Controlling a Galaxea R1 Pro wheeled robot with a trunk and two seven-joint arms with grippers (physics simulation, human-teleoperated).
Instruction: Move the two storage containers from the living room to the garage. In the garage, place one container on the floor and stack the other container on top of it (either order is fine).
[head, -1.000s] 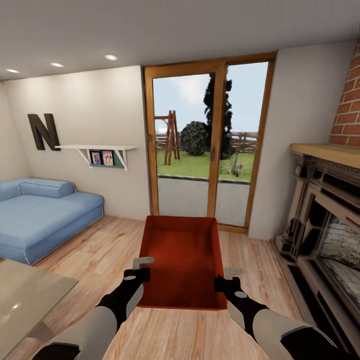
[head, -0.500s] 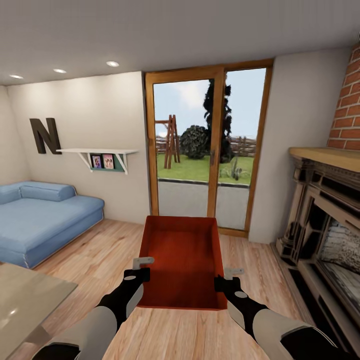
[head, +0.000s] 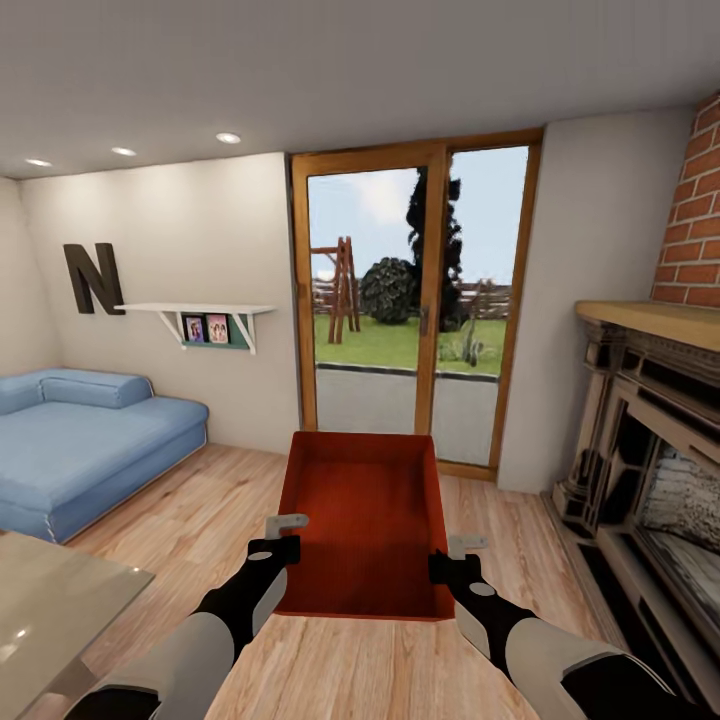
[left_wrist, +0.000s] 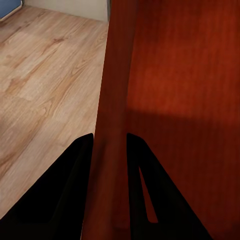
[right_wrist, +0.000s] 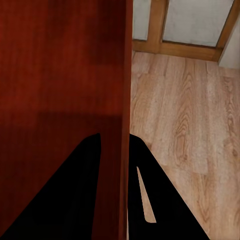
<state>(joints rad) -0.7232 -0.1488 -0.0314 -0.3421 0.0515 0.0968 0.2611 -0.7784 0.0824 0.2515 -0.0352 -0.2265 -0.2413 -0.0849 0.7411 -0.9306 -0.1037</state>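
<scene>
At the far left a blue sofa (head: 85, 440) sits against the white wall under a dark letter N (head: 95, 279) and a small white shelf (head: 205, 314), with the corner of a glass worktop (head: 50, 600) near left. In the middle the left gripper (head: 283, 535) is closed on the left wall of the orange-red storage container (head: 365, 520), which is held level above the light wood floor (head: 200, 500) in front of the wood-framed glass doors (head: 415, 300). The right gripper (head: 457, 555) pinches the container's right wall between its fingers (right_wrist: 75, 200), and the brick fireplace (head: 660, 420) stands at the right.
</scene>
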